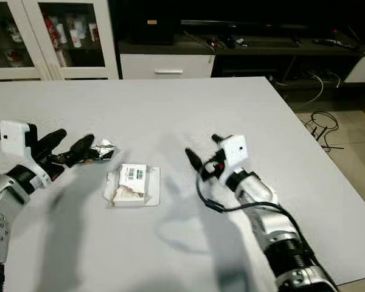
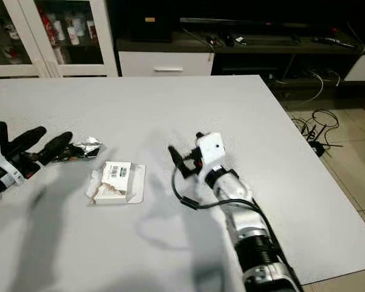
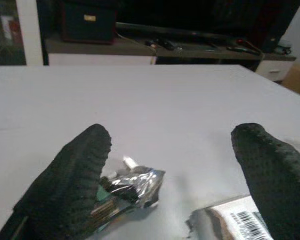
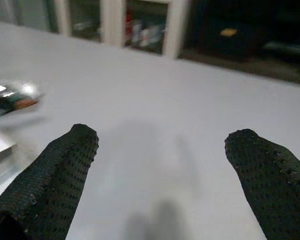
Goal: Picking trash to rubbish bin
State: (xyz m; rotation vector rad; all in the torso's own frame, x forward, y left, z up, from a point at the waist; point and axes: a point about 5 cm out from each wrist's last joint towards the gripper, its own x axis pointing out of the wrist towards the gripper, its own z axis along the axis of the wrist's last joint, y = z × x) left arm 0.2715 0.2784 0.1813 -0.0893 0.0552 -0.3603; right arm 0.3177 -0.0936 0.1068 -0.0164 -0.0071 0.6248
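A wide white desk (image 1: 170, 109) carries two bits of trash. Toward 9 o'clock on the desk lies a small crumpled silver foil wrapper (image 1: 102, 150) with a hint of green print. Just beside it toward 4 o'clock is a torn white blister pack with a barcode label (image 1: 132, 184), lying flat, its opened edge ragged.

The left pincer (image 1: 76, 146) reaches in from 9 o'clock, its two black fingers spread apart and holding nothing. In the left wrist view one finger (image 3: 75, 175) sits right against the foil wrapper (image 3: 135, 182), while the other finger (image 3: 272, 175) stands over the corner of the blister pack (image 3: 235, 220); whether the nearer finger actually touches the foil cannot be told.

The right pincer (image 1: 202, 153) hovers at about 3 o'clock of the blister pack, near it but apart, pointing toward 10 o'clock across the desk. Its fingers (image 4: 60, 175) are also apart, with bare desk between them.

Beyond the desk at 12 o'clock stands a low dark TV bench (image 1: 261, 48) with a white drawer (image 1: 167, 66), and at 11 o'clock a white glass-door cabinet (image 1: 55, 36). Black cables (image 1: 322, 125) trail over the tiled floor at 2 o'clock.
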